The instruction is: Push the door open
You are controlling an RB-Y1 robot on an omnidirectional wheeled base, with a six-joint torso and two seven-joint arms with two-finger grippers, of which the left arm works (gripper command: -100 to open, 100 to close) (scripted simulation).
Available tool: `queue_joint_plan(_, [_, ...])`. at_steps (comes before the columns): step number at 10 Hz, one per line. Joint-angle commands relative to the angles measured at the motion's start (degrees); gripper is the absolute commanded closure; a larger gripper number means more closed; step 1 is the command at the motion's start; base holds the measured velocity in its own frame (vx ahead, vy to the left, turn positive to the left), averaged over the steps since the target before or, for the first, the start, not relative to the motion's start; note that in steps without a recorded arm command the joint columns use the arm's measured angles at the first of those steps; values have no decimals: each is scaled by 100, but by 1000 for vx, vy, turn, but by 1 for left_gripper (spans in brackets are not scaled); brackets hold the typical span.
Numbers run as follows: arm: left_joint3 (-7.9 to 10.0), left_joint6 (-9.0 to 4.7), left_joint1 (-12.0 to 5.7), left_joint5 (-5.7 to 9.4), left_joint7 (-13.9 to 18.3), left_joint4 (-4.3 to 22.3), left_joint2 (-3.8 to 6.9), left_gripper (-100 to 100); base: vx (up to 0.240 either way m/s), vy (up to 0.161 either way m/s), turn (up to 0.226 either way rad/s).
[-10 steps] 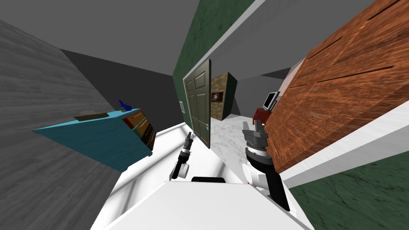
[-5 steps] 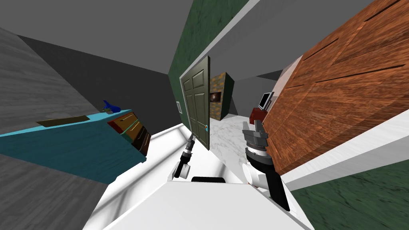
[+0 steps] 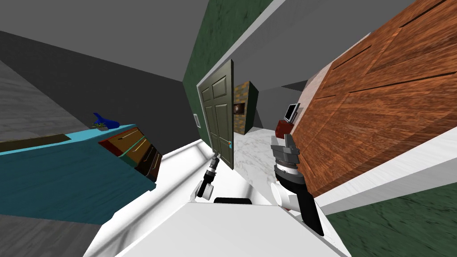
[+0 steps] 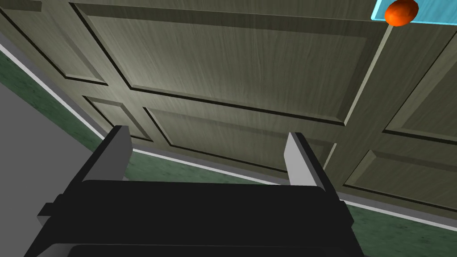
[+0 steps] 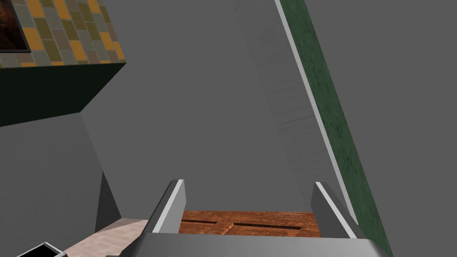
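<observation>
- Reaching with my left arm toward the olive-green panelled door (image 3: 218, 111), I hold my left gripper (image 4: 207, 134) close before its lower panels.
- The two fingers of that gripper are spread wide apart, with nothing between them.
- From the head view, the gripper's tip sits low against the door, just below the knob; I cannot tell whether the fingertips touch the panel.
- The orange knob (image 4: 400, 12) sits on a light blue plate (image 4: 435, 9), off to one side and well apart from my fingers.
- The door hangs in a dark green wall (image 3: 209, 40) with pale trim and stands partly open, its free edge toward me.
- Past that edge lie a pale marbled floor (image 3: 254, 156) and a brick-patterned column (image 3: 243, 105).
- My right gripper (image 3: 282, 142) is raised beside a large reddish-brown wooden panelled surface (image 3: 379, 107); its fingers are also apart and empty.
- On my left stands a teal dresser (image 3: 67, 178) with brown drawer fronts and a small blue object (image 3: 105, 120) on top.
</observation>
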Motion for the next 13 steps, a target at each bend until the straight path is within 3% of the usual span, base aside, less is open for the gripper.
queue_joint_plan(1, [-58,-11,-84,-21,51,225,-4,-100,88,54,-88])
queue_joint_plan(13, [-386,-179,-757,-124,413,1901,10,-100,80,54,-91])
